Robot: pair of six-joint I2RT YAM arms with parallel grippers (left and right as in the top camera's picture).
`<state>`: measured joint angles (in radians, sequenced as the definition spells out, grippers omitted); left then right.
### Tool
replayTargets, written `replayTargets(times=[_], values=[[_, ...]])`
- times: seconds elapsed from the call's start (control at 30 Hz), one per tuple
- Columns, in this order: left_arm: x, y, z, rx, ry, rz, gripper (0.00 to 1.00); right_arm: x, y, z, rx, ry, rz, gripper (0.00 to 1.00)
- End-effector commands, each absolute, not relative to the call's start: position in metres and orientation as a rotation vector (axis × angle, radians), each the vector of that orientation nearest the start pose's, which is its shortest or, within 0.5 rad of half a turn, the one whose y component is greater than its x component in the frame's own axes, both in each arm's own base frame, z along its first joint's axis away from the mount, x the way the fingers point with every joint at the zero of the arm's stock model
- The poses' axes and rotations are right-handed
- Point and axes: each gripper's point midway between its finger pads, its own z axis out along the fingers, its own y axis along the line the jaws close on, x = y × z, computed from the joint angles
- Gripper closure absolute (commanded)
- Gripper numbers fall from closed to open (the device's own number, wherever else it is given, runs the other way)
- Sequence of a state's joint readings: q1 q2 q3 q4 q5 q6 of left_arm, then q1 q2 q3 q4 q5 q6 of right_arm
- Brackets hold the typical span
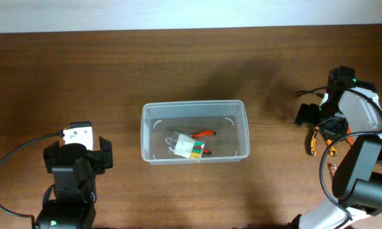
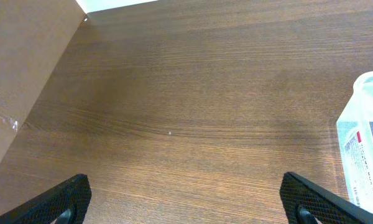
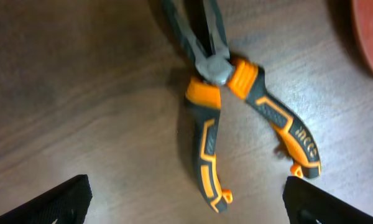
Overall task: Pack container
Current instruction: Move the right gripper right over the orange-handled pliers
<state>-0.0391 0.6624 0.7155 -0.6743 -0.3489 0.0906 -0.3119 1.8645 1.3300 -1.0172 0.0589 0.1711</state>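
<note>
Here, the right gripper (image 3: 186, 208) hangs with jaws spread wide and nothing btwn them, directly over a pair of orange-and-black pliers (image 3: 206, 134). The pliers lie flat on the wooden table (image 1: 114, 70), handles splayed toward the camera, nose pointing away. That stance reads as the set-up for a pick: a finger either side of the handles, wrist above. The left gripper (image 2: 186, 208), likewise released and empty, sits low over bare wood at the opposite end, apparently parked out of the way. The container (image 1: 195, 105) stands mid-table, well apart from both arms and approx. centred btwn them. It holds an orange-handled tool (image 1: 207, 133) and a white packet w/ a green-yellow label (image 1: 186, 148), floor space free at both ends. Nothing lies on the wood btwn pliers and tub, so the carry looks unobstructed, though the rim must be cleared and a black cable (image 1: 307, 93) loops near the right arm. A reddish shape (image 3: 372, 31) at the right-wrist view's edge is too cropped to identify
</note>
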Motion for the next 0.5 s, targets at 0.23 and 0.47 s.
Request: replayTargets(times=[0.23,0.47], values=[[0.248,0.049,0.221,-0.042,2.158,0.422,0.01,0.333,-0.108,0.043,0.622,3.033,-0.034,0.01],[0.248,0.049,0.221,-0.043,2.158,0.422,0.01,0.322,-0.094,0.029,0.541,3.087,-0.014,0.02]])
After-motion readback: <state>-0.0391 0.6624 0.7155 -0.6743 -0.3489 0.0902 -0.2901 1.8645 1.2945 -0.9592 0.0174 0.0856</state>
